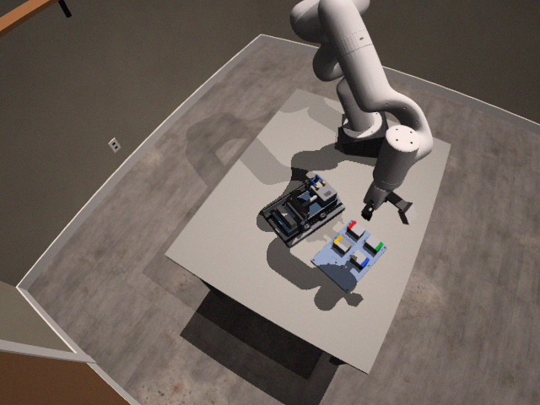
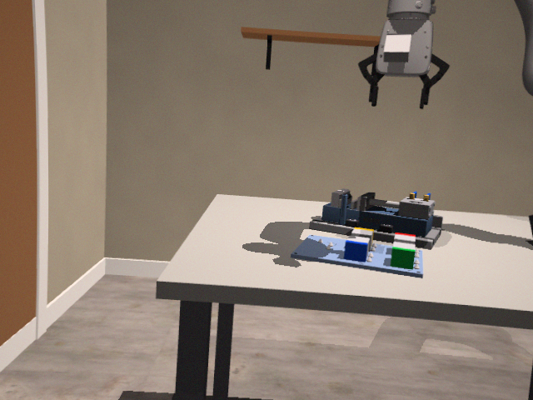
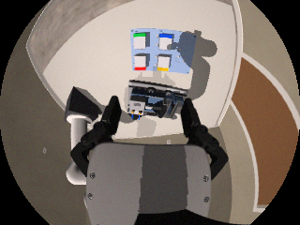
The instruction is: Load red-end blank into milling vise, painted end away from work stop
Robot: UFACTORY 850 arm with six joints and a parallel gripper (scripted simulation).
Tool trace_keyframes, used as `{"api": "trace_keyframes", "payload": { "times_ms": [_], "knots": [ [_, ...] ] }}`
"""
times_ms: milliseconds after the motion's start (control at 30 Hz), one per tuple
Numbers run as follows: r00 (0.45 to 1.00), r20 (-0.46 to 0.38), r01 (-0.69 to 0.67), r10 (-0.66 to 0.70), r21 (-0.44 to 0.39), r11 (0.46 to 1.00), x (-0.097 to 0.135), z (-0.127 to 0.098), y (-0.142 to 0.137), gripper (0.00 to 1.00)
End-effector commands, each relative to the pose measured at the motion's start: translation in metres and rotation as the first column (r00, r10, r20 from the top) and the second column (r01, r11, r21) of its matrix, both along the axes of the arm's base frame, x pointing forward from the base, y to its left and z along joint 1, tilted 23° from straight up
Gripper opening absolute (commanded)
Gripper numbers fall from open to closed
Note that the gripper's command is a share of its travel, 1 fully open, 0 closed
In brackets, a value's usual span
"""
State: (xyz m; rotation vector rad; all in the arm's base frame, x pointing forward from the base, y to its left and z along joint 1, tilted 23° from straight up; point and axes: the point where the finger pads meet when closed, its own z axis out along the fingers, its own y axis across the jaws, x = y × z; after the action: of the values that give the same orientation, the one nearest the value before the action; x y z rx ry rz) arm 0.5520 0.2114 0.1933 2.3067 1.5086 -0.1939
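The red-ended blank [image 1: 355, 229] lies on the blue infeed plate [image 1: 348, 256], in the corner nearest the vise; it also shows in the side view [image 2: 404, 237] and the wrist view [image 3: 142, 63]. The vise [image 1: 306, 207] stands beside the plate, with nothing seen between its jaws. It also shows in the side view [image 2: 378, 212] and the wrist view [image 3: 157, 101]. My gripper [image 2: 396, 101] is open and empty, high above the table. In the overhead view the gripper [image 1: 386, 213] hangs over the table beside the plate.
Three other blanks lie on the plate: yellow-ended [image 1: 341, 243], green-ended [image 1: 374, 245] and blue-ended [image 1: 360, 259]. The arm's base [image 1: 362, 131] stands at the far table edge. A wooden shelf [image 2: 310, 37] hangs on the wall behind.
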Motion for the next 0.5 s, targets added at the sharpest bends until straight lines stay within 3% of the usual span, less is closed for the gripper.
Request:
{"api": "trace_keyframes", "payload": {
  "times_ms": [0, 167, 467],
  "knots": [
    [1.0, 0.002, 0.0, 0.0, 0.001, 1.0, 0.0006, 0.0003, 0.0002, 1.0],
    [1.0, 0.002, 0.0, 0.0, 0.001, 1.0, 0.0006, 0.0003, 0.0002, 1.0],
    [0.979, -0.079, -0.19, 0.189, -0.01, 0.982, 0.0007, -0.0025, -0.0017, 1.0]
  ]
}}
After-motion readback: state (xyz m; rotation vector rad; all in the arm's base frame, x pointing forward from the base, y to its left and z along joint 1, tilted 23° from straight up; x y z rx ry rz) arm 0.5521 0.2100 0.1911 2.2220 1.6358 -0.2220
